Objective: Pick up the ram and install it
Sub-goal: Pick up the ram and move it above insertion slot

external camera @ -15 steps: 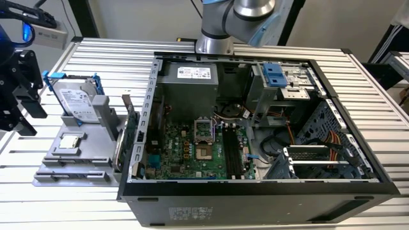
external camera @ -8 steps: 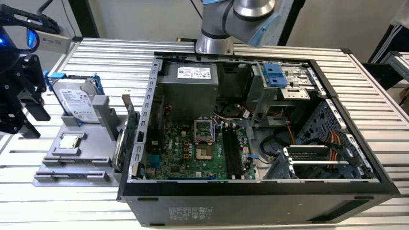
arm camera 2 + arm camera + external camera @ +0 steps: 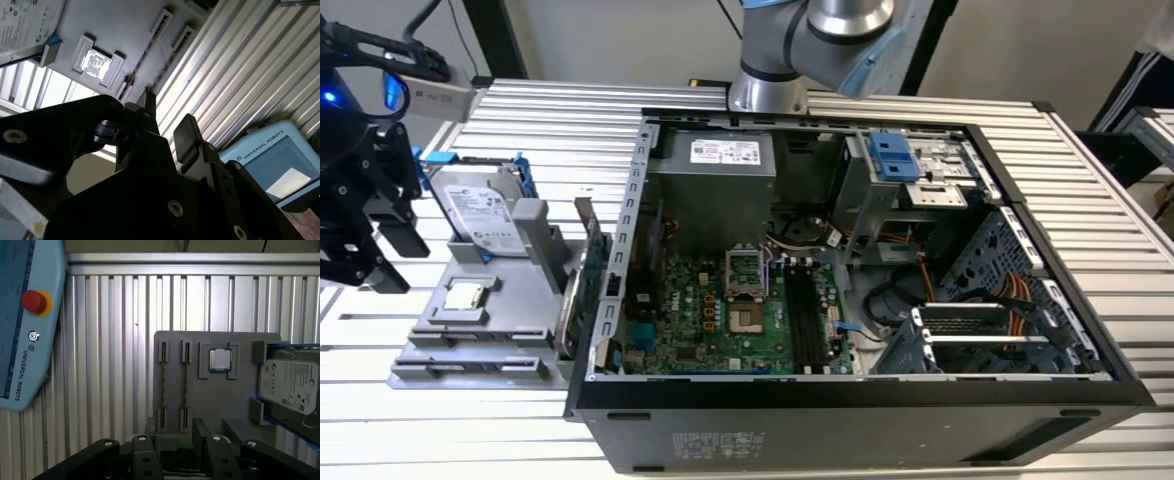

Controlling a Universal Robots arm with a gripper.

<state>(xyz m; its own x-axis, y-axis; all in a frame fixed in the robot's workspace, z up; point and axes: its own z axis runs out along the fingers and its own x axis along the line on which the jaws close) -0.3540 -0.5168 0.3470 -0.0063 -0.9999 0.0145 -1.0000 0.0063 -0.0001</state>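
Black fingers of the gripper sit in the foreground of both wrist views. The jaws are spread apart with nothing between them. They hang over one edge of a grey holder, roughly in line with its two narrow slots and clear of what stands in them.

The ram stands on edge in one of those slots, seen as a thin dark strip running between the slot's end brackets. A second strip of the same look stands in the slot just beside it.

Next to the slots, a processor chip lies flat in a square pocket of the holder. Beyond the chip, a silver hard drive in a blue frame rests at the holder's far side.

The holder lies on a slatted metal table. A teach pendant with a red button lies well apart from the holder, on the side away from the hard drive.

In the exterior view, an open computer case stands just beside the holder, toward the exterior view's right. A green card stands upright at the holder's edge nearest the case.
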